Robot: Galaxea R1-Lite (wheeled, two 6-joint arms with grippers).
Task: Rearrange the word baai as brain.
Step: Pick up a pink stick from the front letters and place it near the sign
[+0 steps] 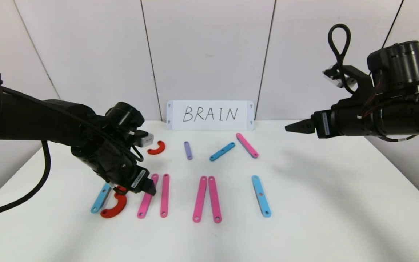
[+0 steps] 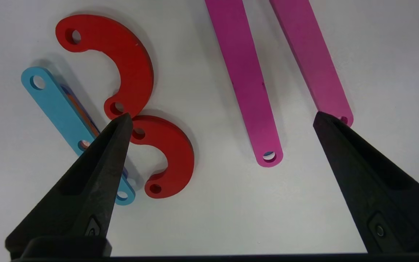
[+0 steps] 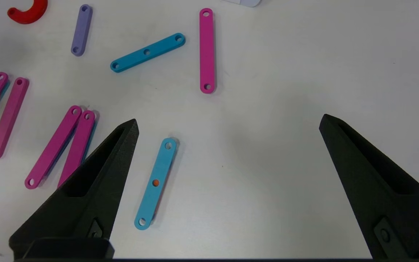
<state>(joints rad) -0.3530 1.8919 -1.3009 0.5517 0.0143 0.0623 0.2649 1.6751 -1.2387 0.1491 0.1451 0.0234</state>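
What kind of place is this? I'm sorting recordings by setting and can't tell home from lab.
Most likely a lab or test bench: a bare white table against plain white panels, a handwritten BRAIN card propped at the back, and coloured plastic strips laid out as letters.

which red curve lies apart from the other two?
The red curve at the back, near the purple strip; the other two sit end to end under the left gripper.

Head view: high, facing forward and down across the whole table (image 1: 322,203). Left wrist view: close above the red curves (image 2: 129,69). Right wrist view: higher, sharing the pink strips (image 3: 206,51) with head view.
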